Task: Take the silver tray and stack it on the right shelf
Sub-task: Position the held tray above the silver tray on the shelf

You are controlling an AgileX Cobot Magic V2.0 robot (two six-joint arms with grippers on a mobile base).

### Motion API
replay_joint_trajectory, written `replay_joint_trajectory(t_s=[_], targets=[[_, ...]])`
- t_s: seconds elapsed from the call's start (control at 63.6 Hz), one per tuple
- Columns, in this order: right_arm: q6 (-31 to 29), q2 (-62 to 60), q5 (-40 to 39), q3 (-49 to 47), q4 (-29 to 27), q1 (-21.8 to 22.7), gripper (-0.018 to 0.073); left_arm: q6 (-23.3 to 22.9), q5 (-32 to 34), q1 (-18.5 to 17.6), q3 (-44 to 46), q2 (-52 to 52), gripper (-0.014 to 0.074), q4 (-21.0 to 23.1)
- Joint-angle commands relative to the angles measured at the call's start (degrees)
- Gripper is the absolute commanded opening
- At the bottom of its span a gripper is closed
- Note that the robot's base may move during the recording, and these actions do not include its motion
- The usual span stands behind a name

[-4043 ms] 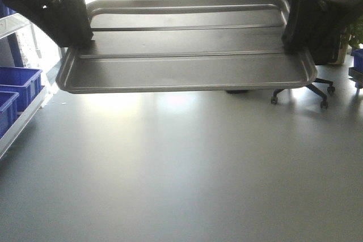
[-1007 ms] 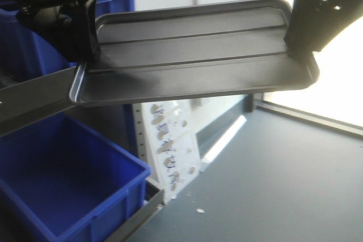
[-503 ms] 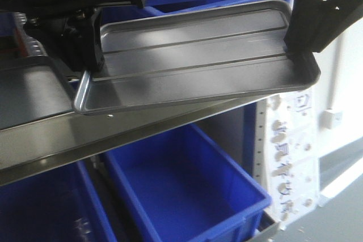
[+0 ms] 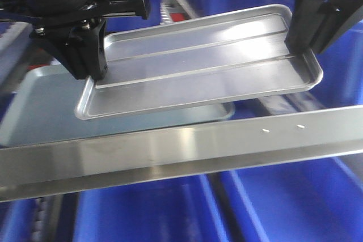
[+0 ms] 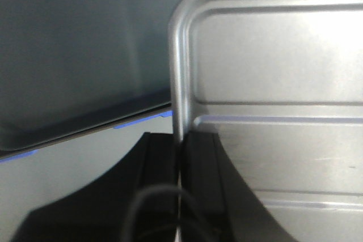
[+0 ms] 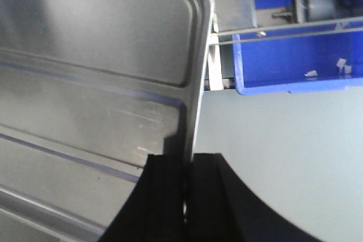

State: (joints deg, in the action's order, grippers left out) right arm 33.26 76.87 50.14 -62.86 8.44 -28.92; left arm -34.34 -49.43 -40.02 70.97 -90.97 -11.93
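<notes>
Both grippers hold the silver tray [image 4: 204,66], shiny and with two long ridges, by its short ends; it tilts slightly, right end higher. My left gripper [image 4: 92,72] is shut on its left rim, and my right gripper [image 4: 296,45] is shut on its right rim. In the left wrist view the black fingers [image 5: 161,162] pinch the rim of the tray [image 5: 272,66]. In the right wrist view the fingers [image 6: 164,191] clamp the tray's [image 6: 102,77] edge. The tray hangs just above and in front of the right shelf's front crossbar [image 4: 187,145], which has two small holes near its right end.
A duller grey smooth tray [image 4: 45,106] lies on the shelf behind the silver tray's left half, also seen as the grey tray [image 5: 74,49]. Blue bins [image 4: 283,208] sit below the crossbar and more behind. A blue bin [image 6: 295,60] shows under the right end.
The view has swung from open floor to the rack. The shiny crossbar now lies across the front below the silver tray, and the grey tray has appeared behind it. Both grips are unchanged.
</notes>
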Motion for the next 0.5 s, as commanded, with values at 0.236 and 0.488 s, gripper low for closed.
replay_joint_trajectory(t_s=[0.236, 0.488], targets=[[-0.41, -2.03, -2.72, -1.64, 2.77, 0.12, 0.006, 1.68, -1.45, -0.21, 1.37, 1.82, -0.0092, -2.71], [-0.41, -2.03, -2.72, -1.64, 2.77, 0.12, 0.006, 1.68, -1.45, -1.45, 1.37, 1.82, -0.0092, -2.71]])
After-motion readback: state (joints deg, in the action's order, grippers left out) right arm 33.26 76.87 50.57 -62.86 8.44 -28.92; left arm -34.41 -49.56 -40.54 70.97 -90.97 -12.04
